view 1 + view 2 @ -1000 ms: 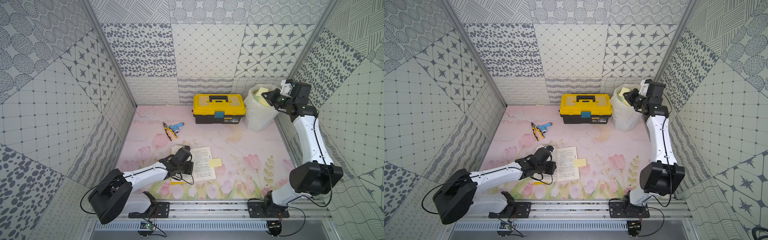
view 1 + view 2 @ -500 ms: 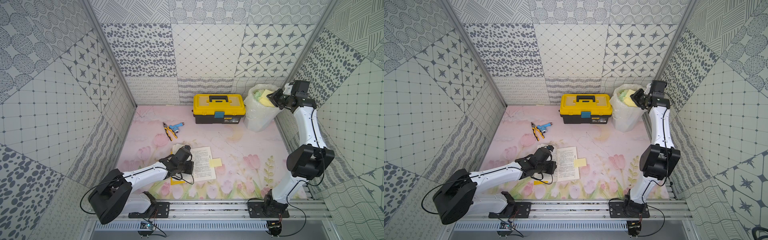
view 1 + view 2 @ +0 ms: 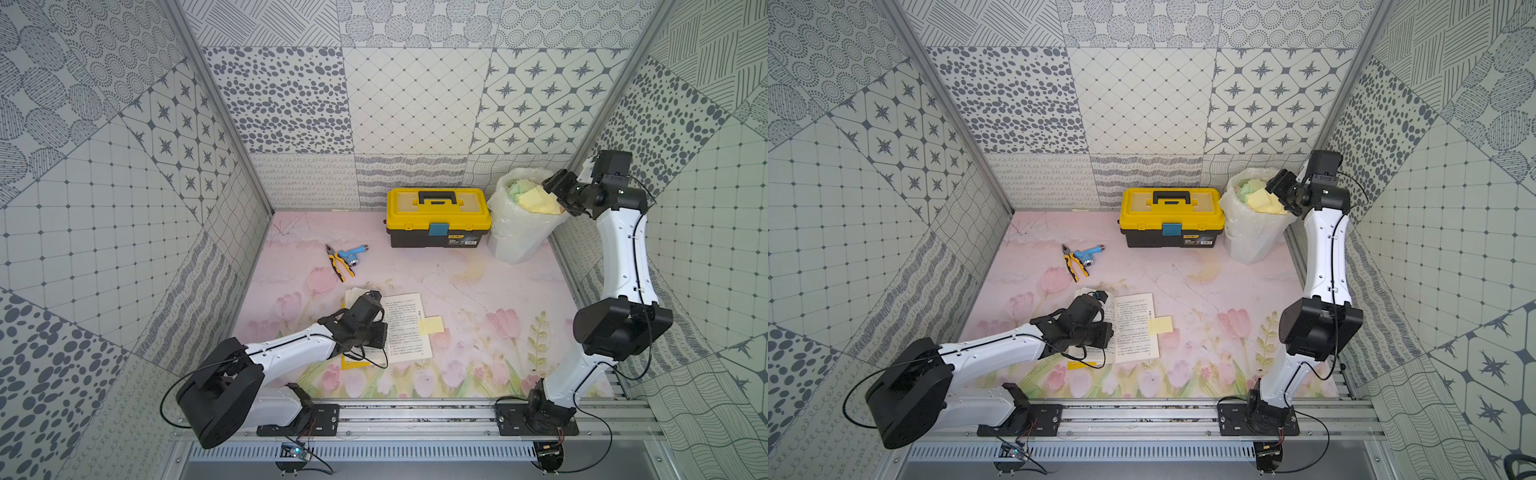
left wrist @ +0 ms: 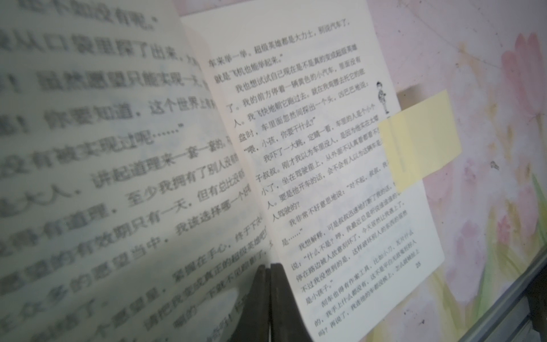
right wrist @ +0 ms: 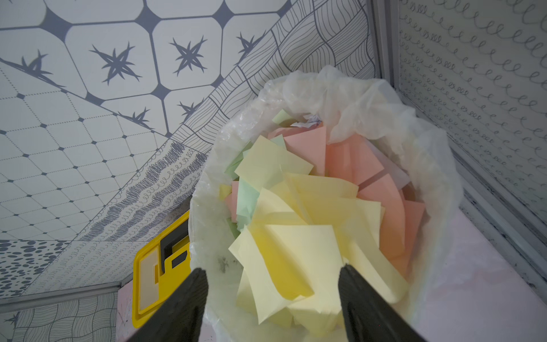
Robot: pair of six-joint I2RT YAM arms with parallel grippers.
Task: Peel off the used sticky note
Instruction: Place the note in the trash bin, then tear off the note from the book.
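Yellow notes heaped in the bin, one more on the book
Right gripper hangs spread wide over the bin far right, gripping nothing; I'd linger so nothing clings to a pad. Left gripper is clenched, pinning the book near centre, with the sticky note on its right page edge.

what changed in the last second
The right hand opened above the waste bin and let go of its yellow note, likely the top one of the pile inside; the arm shifted slightly. Unchanged: the left hand stays shut, resting on the open book, and the yellow sticky note still sits on the page edge.
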